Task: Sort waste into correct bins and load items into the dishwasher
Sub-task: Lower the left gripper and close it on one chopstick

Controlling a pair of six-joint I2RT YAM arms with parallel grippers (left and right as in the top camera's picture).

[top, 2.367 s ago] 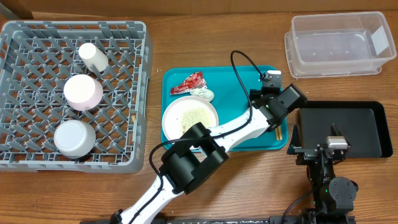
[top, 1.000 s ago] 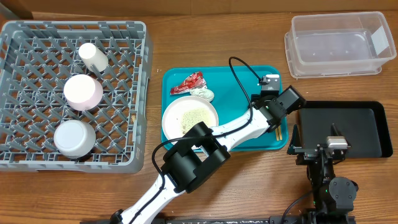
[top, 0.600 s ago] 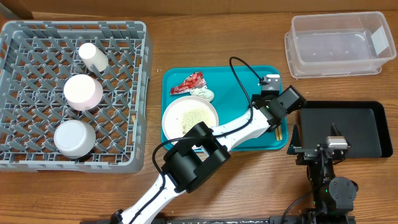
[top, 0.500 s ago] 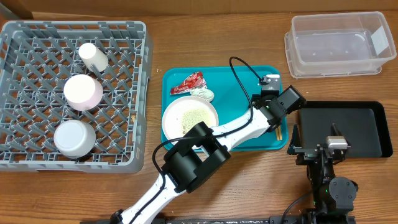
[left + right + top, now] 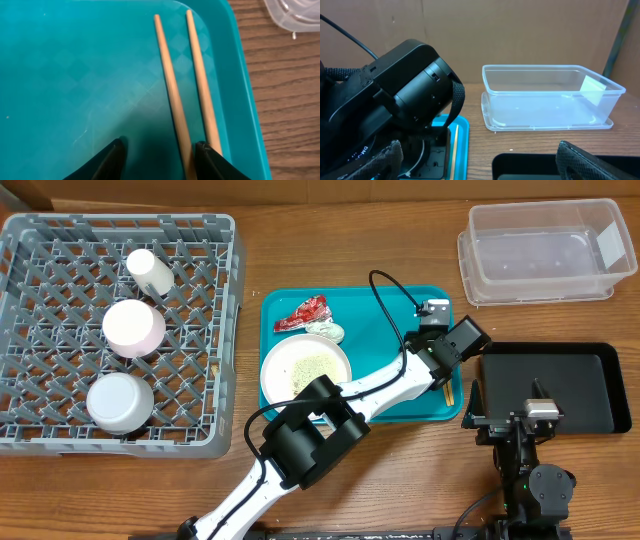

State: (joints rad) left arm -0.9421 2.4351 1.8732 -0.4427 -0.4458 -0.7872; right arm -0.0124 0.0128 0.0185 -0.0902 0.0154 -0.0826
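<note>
Teal tray (image 5: 355,330) on wooden table (image 5: 350,240)

Overhead looks straight down on the whole table (image 5: 330,250). The left wrist view faces down, close above the teal tray (image 5: 75,75). The right wrist view looks level toward the clear tub (image 5: 545,95). All 3 share the tray's right edge.

tan chopsticks (image 5: 192,85), teal diamond-patterned tray (image 5: 75,75).

Wooden table (image 5: 350,230) carries grey dish rack (image 5: 60,310) left, teal tray (image 5: 350,310) centre, clear tub (image 5: 530,255) and black bin (image 5: 560,390) right.
</note>
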